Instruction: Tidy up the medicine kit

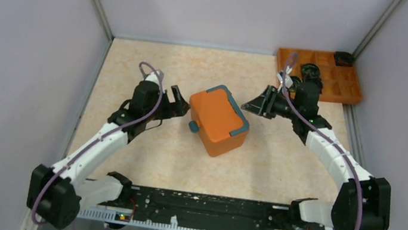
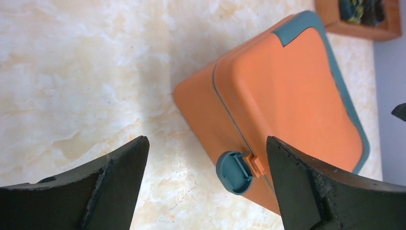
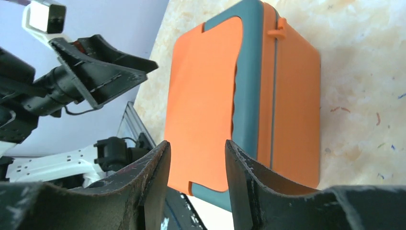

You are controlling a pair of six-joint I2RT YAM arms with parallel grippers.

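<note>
The medicine kit (image 1: 218,120) is an orange box with teal-grey trim. It stands mid-table with its lid closed and sits skewed to the table edges. Its round teal latch (image 1: 193,127) faces the left arm. My left gripper (image 1: 178,104) is open and empty, just left of the box. In the left wrist view the gripper (image 2: 206,143) frames the latch (image 2: 234,171) and the box's side (image 2: 292,91) without touching. My right gripper (image 1: 254,106) is open and empty, close to the box's right corner. In the right wrist view the gripper (image 3: 197,143) points at the lid (image 3: 206,96).
A flat orange divided tray (image 1: 344,86) with black items lies at the back right corner, behind the right arm; its edge shows in the left wrist view (image 2: 364,29). Grey walls close three sides. A black rail (image 1: 200,208) runs along the near edge.
</note>
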